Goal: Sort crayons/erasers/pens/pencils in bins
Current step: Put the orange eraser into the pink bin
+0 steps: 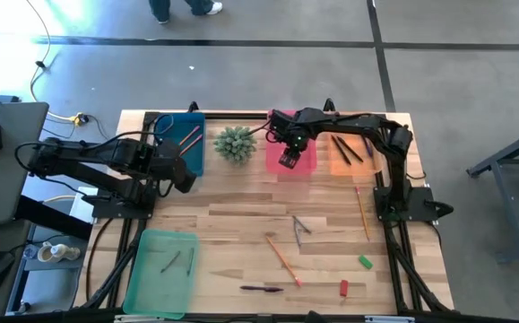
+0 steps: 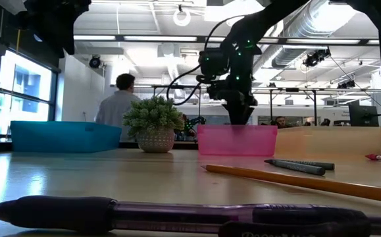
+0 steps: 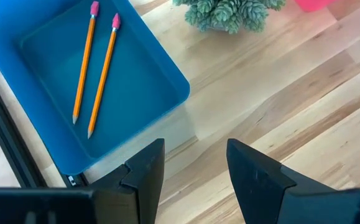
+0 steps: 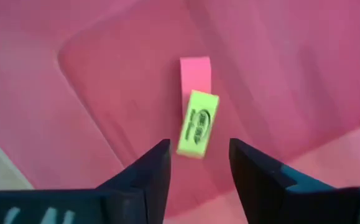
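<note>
The right gripper (image 4: 197,171) hangs over the pink bin (image 4: 105,93) with its 2 dark fingers (image 4: 152,177) spread apart and holding nothing. Just beyond the fingertips a yellow-green eraser (image 4: 198,124), a small block with dark print, lies inside that bin, its far end overlapping a plain pink eraser (image 4: 195,74). In the high view this gripper (image 1: 288,160) sits above the pink bin (image 1: 306,161), between the green plant (image 1: 235,144) and the orange bin (image 1: 344,161), which holds dark pens (image 1: 344,148).

The left gripper (image 3: 195,171) waits with its fingers (image 3: 145,174) parted and empty, over bare wood beside the blue bin (image 3: 142,81), where 2 orange pencils (image 3: 83,62) with pink tips lie side by side.

On the table (image 1: 232,224) 2 more pencils (image 1: 281,260), a dark pen (image 1: 261,288), a green eraser (image 1: 365,262) and a red eraser (image 1: 344,287) lie loose. The light green bin (image 1: 142,278) holds 2 short crayons (image 1: 171,263).
</note>
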`<state>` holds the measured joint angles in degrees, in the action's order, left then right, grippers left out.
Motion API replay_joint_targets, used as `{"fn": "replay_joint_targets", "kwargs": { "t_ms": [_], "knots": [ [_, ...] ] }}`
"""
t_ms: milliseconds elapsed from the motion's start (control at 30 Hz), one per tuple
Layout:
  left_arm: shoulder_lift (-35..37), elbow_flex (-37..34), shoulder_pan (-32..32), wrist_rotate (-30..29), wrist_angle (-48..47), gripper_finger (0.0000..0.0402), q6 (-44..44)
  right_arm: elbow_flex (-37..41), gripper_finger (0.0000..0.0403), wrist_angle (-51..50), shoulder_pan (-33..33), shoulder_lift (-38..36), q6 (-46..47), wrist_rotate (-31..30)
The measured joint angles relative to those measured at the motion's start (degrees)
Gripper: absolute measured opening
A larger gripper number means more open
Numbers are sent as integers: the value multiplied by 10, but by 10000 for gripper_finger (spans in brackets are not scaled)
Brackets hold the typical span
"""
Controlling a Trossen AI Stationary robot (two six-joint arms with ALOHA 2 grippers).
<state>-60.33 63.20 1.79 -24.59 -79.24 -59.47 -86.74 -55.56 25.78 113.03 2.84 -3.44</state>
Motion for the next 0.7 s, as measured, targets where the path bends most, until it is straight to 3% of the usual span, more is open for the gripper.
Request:
{"fn": "replay_joint_targets", "kwargs": {
  "t_ms": [133, 400, 700],
  "knots": [
    [-6, 0, 0, 3, -1, 163, 17, -39, 160, -51, 1, 0, 15, -27],
    [-7, 0, 0, 22, -2, 163, 52, -101, 160, -102, -16, -14, -37, -23],
    [-7, 0, 0, 30, -2, 163, 76, -56, 160, -97, -38, -119, -12, -23]
  ]
}}
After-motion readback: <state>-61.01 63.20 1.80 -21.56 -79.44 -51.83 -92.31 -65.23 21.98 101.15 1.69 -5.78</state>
